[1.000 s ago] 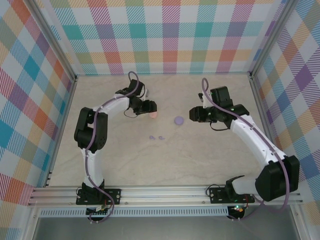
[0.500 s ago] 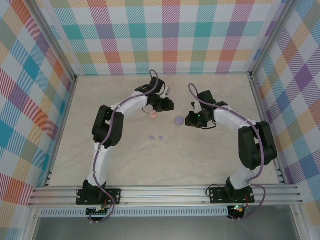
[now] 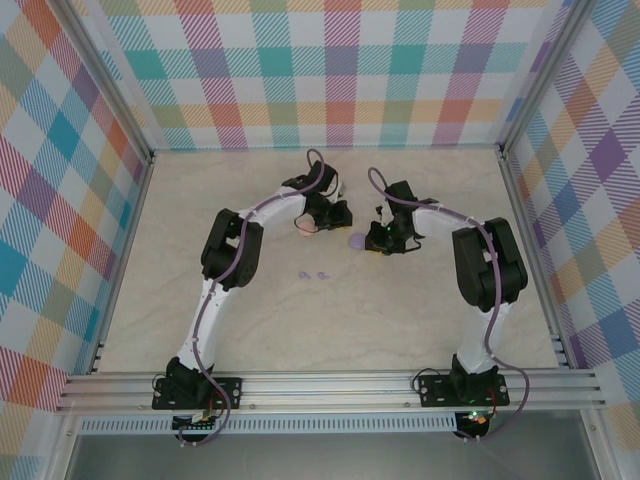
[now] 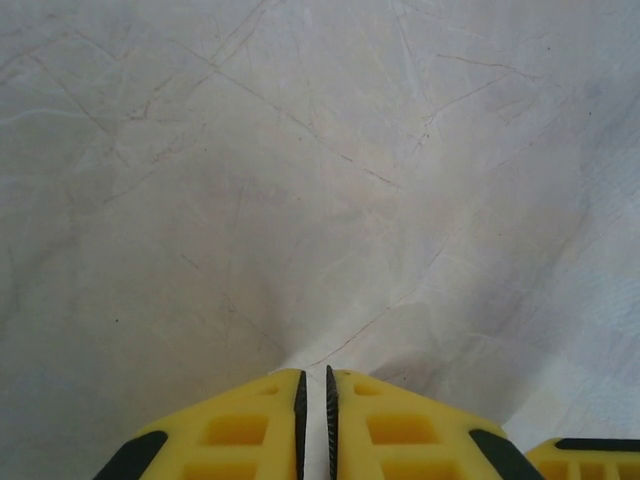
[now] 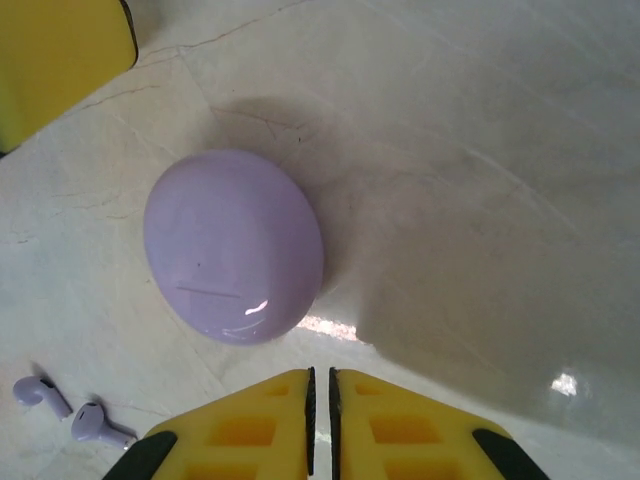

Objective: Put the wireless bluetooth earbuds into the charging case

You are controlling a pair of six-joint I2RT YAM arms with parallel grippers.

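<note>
The charging case [image 5: 233,245] is a smooth purple puck lying closed on the pale table, just ahead and to the left of my right gripper [image 5: 321,372], whose yellow jaws are shut on nothing. From above, the case [image 3: 356,241] sits between both grippers, the right gripper [image 3: 373,239] right beside it. Two tiny lilac earbuds [image 5: 40,393] [image 5: 97,425] lie side by side on the table; they show from above as two specks [image 3: 303,274] [image 3: 323,273]. My left gripper [image 4: 313,372] is shut and empty over bare table, up and left of the case [image 3: 341,214].
A salmon-pink round disc [image 3: 305,229] lies under the left arm's wrist, left of the case. A yellow finger of the left gripper [image 5: 60,50] shows in the right wrist view's top left corner. Metal frame rails and checked walls ring the table [image 3: 420,320].
Both arms have swung inward toward the case at the table's middle, and both grippers have closed from partly open to shut. The case, disc and earbuds have not moved.
</note>
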